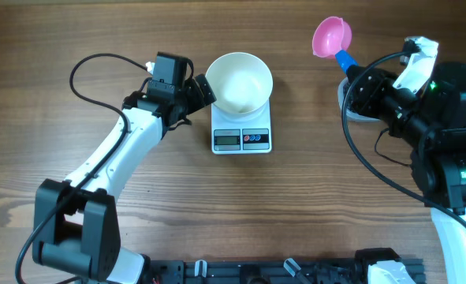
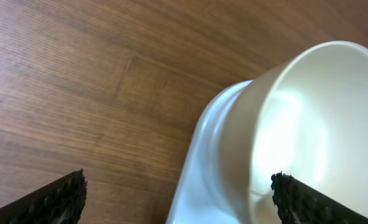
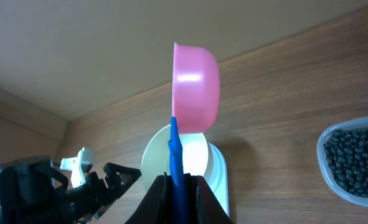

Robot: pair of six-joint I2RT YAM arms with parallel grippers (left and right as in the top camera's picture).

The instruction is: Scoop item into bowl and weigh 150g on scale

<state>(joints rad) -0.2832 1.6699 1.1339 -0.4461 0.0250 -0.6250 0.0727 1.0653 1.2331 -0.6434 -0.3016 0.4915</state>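
A: Right gripper [image 3: 177,186], state?

B: Clamped tight on the blue handle of the scoop [image 3: 196,81]. The handle runs straight out from the jaws with the pink cup at the far end, lifted off the counter [image 1: 296,213]. The cup is turned on its side and nothing shows in it.

A: Beans [image 3: 355,158]?

B: In the clear tub [image 3: 322,144], off to the right of the gripper in the wrist view, down on the counter. From overhead the tub is almost all hidden under the right arm. So the beans lie right and back toward the wrist, not ahead of the cup.

A: Bowl [image 1: 239,79]?

B: On the scale [image 1: 243,139], left of the scoop and well apart from it. It looks empty. The display is too small to read.

A: Left gripper [image 1: 199,91]?

B: Spread wide, holding nothing, just beside the bowl's left wall. Cannot tell whether it touches.

A: Nearer arm for the beans?

B: The right, by far. My read is that the cup must swing right and down into the tub, mouth turned to dig.

A: Surface, room?

B: Flat wood, with nothing lying between tub and scale. The tight spot is likely the tub itself, well below the arm.
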